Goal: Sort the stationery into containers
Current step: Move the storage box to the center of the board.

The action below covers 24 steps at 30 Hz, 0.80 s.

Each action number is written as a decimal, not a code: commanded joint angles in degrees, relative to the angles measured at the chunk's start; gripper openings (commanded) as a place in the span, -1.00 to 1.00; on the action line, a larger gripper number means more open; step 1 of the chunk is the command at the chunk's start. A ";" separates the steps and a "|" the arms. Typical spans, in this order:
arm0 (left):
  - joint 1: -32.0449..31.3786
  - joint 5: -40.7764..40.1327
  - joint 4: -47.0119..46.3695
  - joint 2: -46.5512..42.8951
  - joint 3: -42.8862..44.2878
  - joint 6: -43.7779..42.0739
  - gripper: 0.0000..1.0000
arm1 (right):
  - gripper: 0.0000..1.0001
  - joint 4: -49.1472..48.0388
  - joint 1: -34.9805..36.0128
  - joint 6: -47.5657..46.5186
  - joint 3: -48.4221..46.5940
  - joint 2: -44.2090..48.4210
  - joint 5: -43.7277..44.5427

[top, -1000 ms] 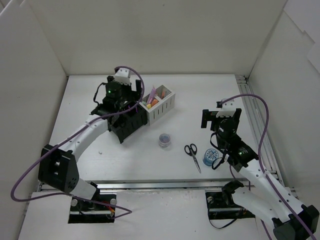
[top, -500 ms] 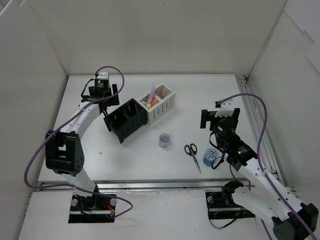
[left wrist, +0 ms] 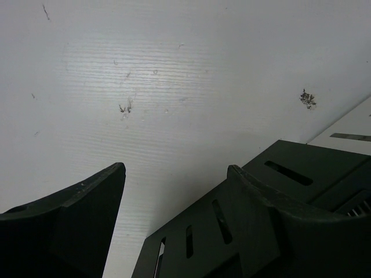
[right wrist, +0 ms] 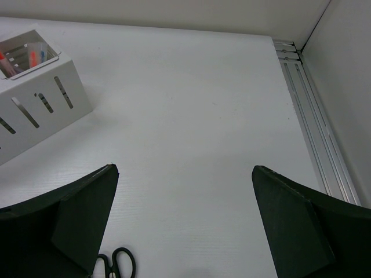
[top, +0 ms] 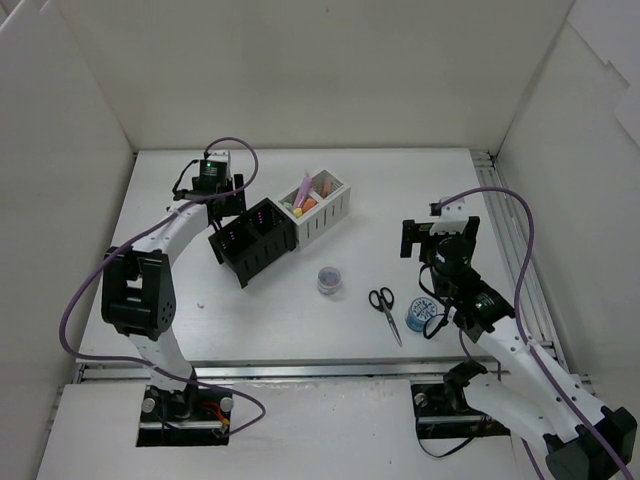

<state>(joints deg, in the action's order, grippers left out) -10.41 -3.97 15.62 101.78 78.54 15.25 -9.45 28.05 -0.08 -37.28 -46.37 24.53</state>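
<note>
**Left hand** [top: 222, 196] [left wrist: 175, 169]: your fingers stand part-way apart. Only bare white table [left wrist: 174, 87] shows between the tips, and nothing is held.
- The pair of black slotted organiser compartments [top: 251, 240] [left wrist: 278, 191] lies just beside this hand, on its right-finger side.
- In the left wrist view that finger overlaps the black wall. I cannot tell whether they touch.
- The pair of white slotted compartments [top: 325, 208] [right wrist: 40, 104] is joined to the black pair, further out from this hand toward your right arm.
- Standing in the white pair are a pink pen [top: 303, 187] and, beside it, orange [top: 311, 203] and yellow [top: 297, 212] pieces too small to name.

**Right hand** [top: 440, 238] [right wrist: 182, 168]: fingers are spread to full width with nothing between them. It hovers over bare table. The white compartments are well apart from it, ahead and to its left.
- The black-handled scissors [top: 385, 308] [right wrist: 113, 262] lie flat on the table just behind the left finger, toward the arm's base.
- The blue tape roll [top: 416, 320] lies near the scissors, also behind this hand, partly hidden under your right forearm.
- The small round purple-lidded tub [top: 329, 279] sits on the table to this hand's left, between it and the black compartments, touching neither.
- An aluminium rail [top: 512, 250] [right wrist: 301, 98] runs along the table edge on this hand's right.
</note>
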 commanded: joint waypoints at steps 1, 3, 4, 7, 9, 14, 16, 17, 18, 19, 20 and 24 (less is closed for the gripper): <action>-1.36 2.91 -0.24 -2.37 1.79 -1.36 0.31 | 0.96 -2.94 -0.37 -0.19 -1.31 0.58 -0.19; -1.36 3.26 -0.50 -2.72 1.44 -1.36 0.28 | 0.96 -3.03 -0.54 -0.19 -1.31 0.58 -0.19; -1.97 3.00 -0.41 -2.90 1.18 -1.10 0.26 | 0.96 -3.03 -0.46 -0.10 -1.22 0.58 -0.10; -1.98 1.78 -0.06 -3.43 0.47 -0.22 0.25 | 0.96 -3.03 -0.63 -0.19 -1.22 0.67 -0.10; -1.98 1.59 0.03 -4.21 -0.40 0.31 0.24 | 0.96 -3.20 -0.46 -0.19 -1.22 0.75 -0.01; -3.03 1.69 -1.03 -6.41 -1.99 1.28 0.23 | 0.96 -3.38 -0.46 -0.19 -1.13 0.40 -0.01; -3.56 1.24 -0.77 -6.68 -2.08 1.19 0.23 | 0.96 -3.55 -0.45 -0.19 -1.13 0.40 -0.01; -3.56 1.33 -0.85 -6.94 -2.08 1.10 0.23 | 0.96 -3.55 -0.46 -0.19 -1.13 0.23 0.07; -4.17 1.33 -0.94 -7.03 -2.17 0.84 0.23 | 0.96 -3.73 -0.54 -0.19 -1.13 0.31 -0.01; -4.17 0.98 -0.94 -7.12 -2.25 0.84 0.23 | 0.96 -3.73 -0.63 -0.19 -1.22 0.40 -0.01; -4.87 0.20 -0.85 -7.29 -2.25 0.75 0.23 | 0.96 -3.64 -0.46 -0.19 -1.22 0.40 -0.01; -4.88 -0.16 -0.59 -7.82 -2.52 0.75 0.22 | 0.96 -3.55 -0.54 -0.10 -1.22 0.49 -0.19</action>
<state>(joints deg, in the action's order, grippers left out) -14.50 -4.27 14.57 97.27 76.14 15.73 -9.45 28.05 -0.08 -37.28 -46.37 24.53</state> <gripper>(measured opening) 0.613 0.979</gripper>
